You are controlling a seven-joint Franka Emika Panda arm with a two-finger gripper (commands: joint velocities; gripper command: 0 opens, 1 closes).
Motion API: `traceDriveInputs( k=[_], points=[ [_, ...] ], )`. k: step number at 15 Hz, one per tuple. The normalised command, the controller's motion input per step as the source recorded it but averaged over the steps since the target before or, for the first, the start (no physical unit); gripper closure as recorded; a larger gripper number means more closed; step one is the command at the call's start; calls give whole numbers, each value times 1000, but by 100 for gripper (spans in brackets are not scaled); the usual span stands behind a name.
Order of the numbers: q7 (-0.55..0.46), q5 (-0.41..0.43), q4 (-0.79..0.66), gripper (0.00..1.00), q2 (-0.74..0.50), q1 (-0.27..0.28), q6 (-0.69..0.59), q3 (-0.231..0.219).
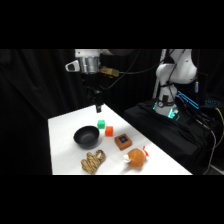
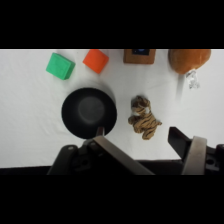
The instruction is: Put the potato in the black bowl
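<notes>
Hanging above the near part of the tabletop (image 1: 62, 150), the gripper (image 1: 98, 106) is clear of every object, its fingers apart with nothing between them, as the wrist view shows. The potato (image 1: 135, 158) lies near the tabletop's front right edge, with a small red and white bit on its side; in the wrist view it sits at the top right, partly cut off. The bowl (image 1: 86, 136) stands well apart from the potato, toward the left, and is empty. Beside the bowl's far side are a green block (image 1: 101, 123) and an orange block (image 1: 109, 131), close together. A brown cube (image 1: 123, 141) with a dark top sits between the orange block and the potato. A tan striped toy (image 1: 93, 161) lies just in front of the bowl, left of the potato
</notes>
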Motion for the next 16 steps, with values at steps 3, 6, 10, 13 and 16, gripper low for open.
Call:
traceDriveInputs(
  k=[3, 6, 10, 13, 16],
  points=[
    [8, 8, -138, 0, -71, -8, 86, 37],
    [112, -60, -421, 0, -238, 68, 254, 81],
    [161, -60, -456, 0, -261, 123, 289, 109],
    [176, -55, -445, 0, -263, 151, 307, 131],
    [174, -68, -420, 0, -215, 154, 377, 133]
  ],
)
